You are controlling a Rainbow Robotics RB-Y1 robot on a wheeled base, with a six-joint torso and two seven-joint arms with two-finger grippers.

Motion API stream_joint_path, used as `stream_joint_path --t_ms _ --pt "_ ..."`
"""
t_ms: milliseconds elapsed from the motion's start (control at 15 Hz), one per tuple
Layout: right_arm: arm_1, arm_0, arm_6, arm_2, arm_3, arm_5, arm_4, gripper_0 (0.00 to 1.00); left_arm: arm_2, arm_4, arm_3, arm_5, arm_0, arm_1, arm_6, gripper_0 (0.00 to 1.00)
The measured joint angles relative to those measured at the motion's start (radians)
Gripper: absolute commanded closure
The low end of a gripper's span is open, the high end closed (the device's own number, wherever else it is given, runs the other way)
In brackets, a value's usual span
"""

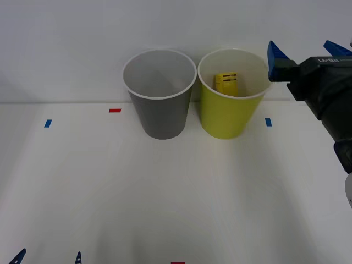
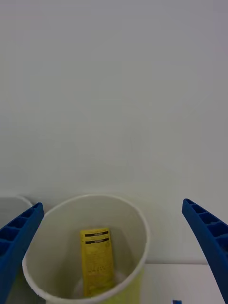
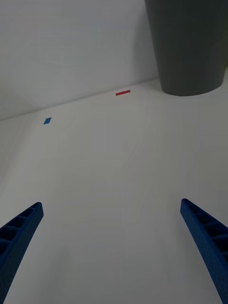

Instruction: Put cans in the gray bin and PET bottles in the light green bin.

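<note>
Inside the round tapered yellow-green plastic bin [image 1: 230,118], leaning against its whitish inner wall, stands the slim PET bottle wrapped in a yellow label with black print [image 1: 226,82], so that part of the sort looks done. Touching or just beside it on the robot's left stands the round tapered gray plastic bin [image 1: 161,115], with nothing visible inside it. The right gripper [image 1: 305,55] hangs at the green bin's right rim, blue ribbed fingers spread apart and holding nothing. The risk, as a judgement, is that a careless pull-away clips the rim and tips the light bin. The right wrist view looks down onto the bottle's printed label, which the front view barely resolves. The left gripper [image 3: 114,251] rests low over the white table [image 1: 165,198], fingers apart and empty, and its wrist view shows the gray bin's base and the red tape mark [image 3: 123,92]
</note>
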Motion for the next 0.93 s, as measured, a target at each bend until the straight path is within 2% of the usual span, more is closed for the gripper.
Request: stream_joint_path --t_ms 133,533,733,933 --pt "0.008 0.053 0.0 0.002 -0.01 -0.007 0.002 0.0 0.0 0.0 0.0 0.0 0.0 0.0 0.0 0.01" --pt "0.106 0.227 0.049 0.011 -0.012 -0.16 -0.029 0.0 0.0 0.0 0.0 0.0 0.0 0.0 0.0 0.01" --pt "0.098 0.321 0.106 0.025 0.018 -0.373 -0.037 0.0 0.0 0.0 0.0 0.0 0.0 0.0 0.0 0.01" --pt "0.037 0.428 0.142 0.045 0.127 -0.625 -0.052 0.0 0.0 0.0 0.0 0.0 0.0 0.0 0.0 0.01"
